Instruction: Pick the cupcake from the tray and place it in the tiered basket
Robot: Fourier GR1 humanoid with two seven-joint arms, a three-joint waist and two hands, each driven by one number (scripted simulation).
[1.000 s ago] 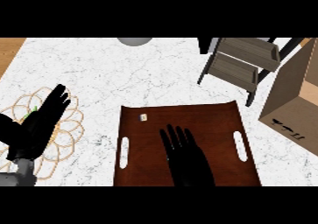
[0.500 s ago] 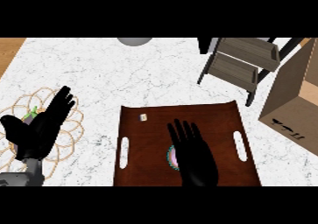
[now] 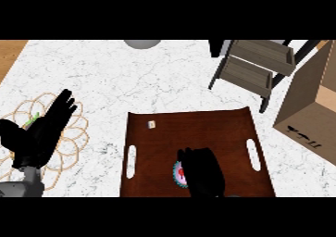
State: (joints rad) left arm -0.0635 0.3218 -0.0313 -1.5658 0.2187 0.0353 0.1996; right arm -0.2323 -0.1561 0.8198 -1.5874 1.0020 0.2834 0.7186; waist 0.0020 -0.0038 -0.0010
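The cupcake (image 3: 177,172), pink and teal with a red spot, sits on the near part of the dark brown tray (image 3: 197,129). Only its left edge shows beside my right hand (image 3: 203,171). That hand lies over it from the lower edge with fingers bent down around it. The tiered basket (image 3: 258,62), a grey-brown stand of slatted shelves, stands at the back right, well beyond the tray. My left hand (image 3: 42,132) is held open, fingers up, at the left over a wire mat (image 3: 78,125).
A cardboard box (image 3: 314,106) stands at the right edge, close to the tray and the basket. A small white item (image 3: 152,124) lies on the tray's far left. A grey round object (image 3: 143,43) is at the back. A green piece (image 3: 34,117) lies on the mat.
My right hand has drawn back toward the lower edge and its fingers have gone from straight to bent over the cupcake, whose left edge now shows. The left hand stayed about where it was.
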